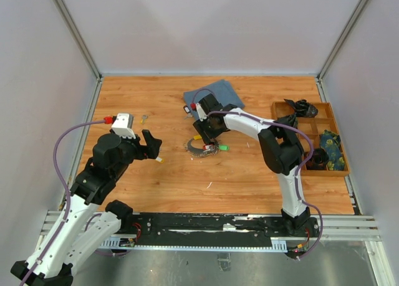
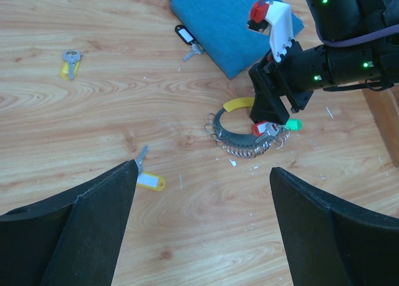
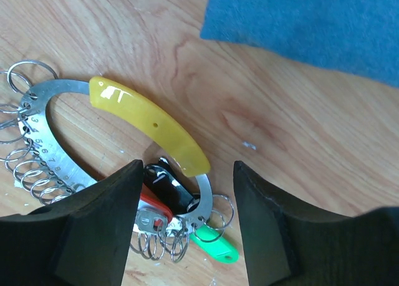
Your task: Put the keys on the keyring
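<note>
left tool spread wide, pointing toward 3 o'clock, right tool parted, angled downward, forearm reaching toward 9 o'clock

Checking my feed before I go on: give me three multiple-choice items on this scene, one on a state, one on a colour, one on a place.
1. The right fingers are: A) shut on a key B) open over the keyring C) out of view.
2. The keyring's coloured arc is: A) yellow B) white C) blue.
3. The yellow-tagged key near the left fingers lies: A) on the keyring B) on the bare table C) between the right fingers.
Answers: B, a clear gap between them frames the keyring; A, the right wrist view shows it yellow; B, wood shows all round it.
</note>
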Robot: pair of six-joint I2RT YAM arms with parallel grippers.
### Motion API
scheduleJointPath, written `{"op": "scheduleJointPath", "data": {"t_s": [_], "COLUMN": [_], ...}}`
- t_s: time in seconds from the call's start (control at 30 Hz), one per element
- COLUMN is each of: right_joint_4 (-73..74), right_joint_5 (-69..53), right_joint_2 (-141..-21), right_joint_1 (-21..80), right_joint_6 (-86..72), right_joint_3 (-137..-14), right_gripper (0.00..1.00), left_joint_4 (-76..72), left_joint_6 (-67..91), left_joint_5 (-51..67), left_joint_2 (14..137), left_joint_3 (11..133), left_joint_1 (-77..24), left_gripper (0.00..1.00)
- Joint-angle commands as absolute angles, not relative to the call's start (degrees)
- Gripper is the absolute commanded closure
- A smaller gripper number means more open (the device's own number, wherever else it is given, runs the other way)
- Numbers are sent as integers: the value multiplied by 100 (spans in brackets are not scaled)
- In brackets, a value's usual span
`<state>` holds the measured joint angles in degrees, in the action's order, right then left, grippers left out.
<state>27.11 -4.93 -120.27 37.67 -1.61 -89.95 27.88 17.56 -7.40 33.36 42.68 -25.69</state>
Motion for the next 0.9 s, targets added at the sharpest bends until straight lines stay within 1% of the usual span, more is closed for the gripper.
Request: {"op": "scheduleJointPath", "data": {"t_s": [0.0, 0.17, 0.37, 0.53, 0.63, 0.7, 0.77, 0.87], "right_joint_4": [2933, 3103, 3370, 3738, 3869, 3917, 3803, 3214], "right_joint_5": [-356, -149, -239, -325, -211, -126, -93, 330], "right_joint_2": [-12284, -12524, -12702, -12800, -12808, -12769, -12581, -11842], "right_joint_1": [3906, 4036, 4035, 4041, 4034, 4030, 4038, 4168], "right_joint_6": [374, 758, 1220, 1498, 1516, 1500, 1478, 1466], "right_joint_3": [-9304, -9473, -9653, -9762, -9715, -9692, -9556, -9007], "right_gripper": [39, 43, 48, 59, 69, 77, 85, 94], "left_joint_4": [2609, 2604, 2600, 2595, 2601, 2600, 2599, 2604], "left_joint_6": [1654, 1652, 1644, 1650, 1644, 1644, 1644, 1644], "left_joint_5": [-747, -743, -734, -734, -747, -751, -761, -775], "left_joint_2": [3311, 3313, 3338, 3325, 3307, 3292, 3279, 3238], "left_joint_3": [4229, 4228, 4229, 4230, 4222, 4219, 4220, 4221], "left_joint_1": [-2575, -2577, -2575, -2580, -2575, -2575, -2571, -2575], "left_gripper": [8, 8, 8, 8, 8, 8, 8, 8]}}
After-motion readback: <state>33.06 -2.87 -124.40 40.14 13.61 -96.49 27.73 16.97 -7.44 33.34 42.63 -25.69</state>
